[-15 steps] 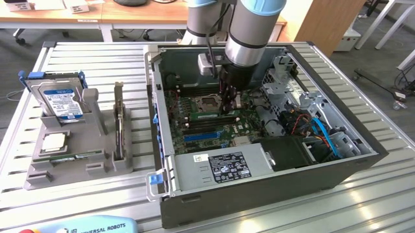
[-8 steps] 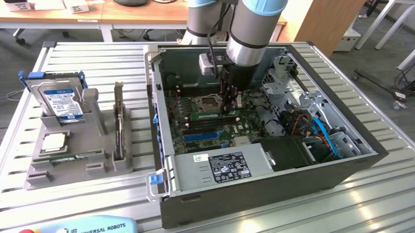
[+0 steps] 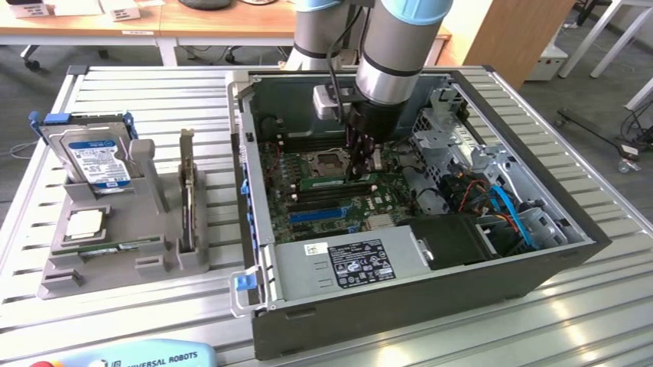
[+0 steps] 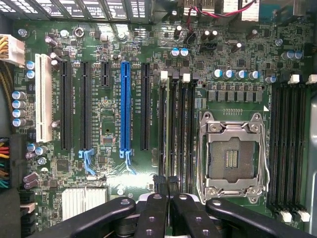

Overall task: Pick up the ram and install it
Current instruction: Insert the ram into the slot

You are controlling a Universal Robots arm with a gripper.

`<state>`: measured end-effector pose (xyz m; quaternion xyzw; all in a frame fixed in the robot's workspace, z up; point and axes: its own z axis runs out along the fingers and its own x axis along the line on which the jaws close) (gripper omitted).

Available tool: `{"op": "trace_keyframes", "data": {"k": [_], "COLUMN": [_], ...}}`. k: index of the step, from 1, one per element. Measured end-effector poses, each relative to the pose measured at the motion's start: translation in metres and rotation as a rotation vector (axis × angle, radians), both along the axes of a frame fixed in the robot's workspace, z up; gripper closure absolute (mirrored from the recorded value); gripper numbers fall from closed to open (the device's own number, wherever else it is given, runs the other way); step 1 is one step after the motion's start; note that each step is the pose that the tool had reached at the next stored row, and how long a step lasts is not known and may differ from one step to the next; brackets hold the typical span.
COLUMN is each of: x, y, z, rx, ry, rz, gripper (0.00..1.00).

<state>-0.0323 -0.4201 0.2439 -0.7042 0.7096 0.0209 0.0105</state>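
Apparently seating it, the gripper (image 4: 166,184), jaws pinched shut, is hovering at the end of the ram (image 4: 166,124) standing in its slot (image 4: 163,77).

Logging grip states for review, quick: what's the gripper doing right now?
Gripper: closed, fingers pressed together above the memory slots; whether they hold anything cannot be told.

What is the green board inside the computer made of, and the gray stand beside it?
Green board: looks like lacquered circuit-board laminate, shiny green with fine printed lines. Gray stand: probably matte plastic; even dull gray, chunky moulded shapes.
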Motion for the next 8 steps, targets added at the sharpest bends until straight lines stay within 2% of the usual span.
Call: {"op": "trace_keyframes", "data": {"k": [8], "x": [0.0000], "y": [-0.0013], "z": [-0.0010], "rx": [0.0001], "ry": [-0.0001], "rz": [0.000], "gripper": [0.89]}}
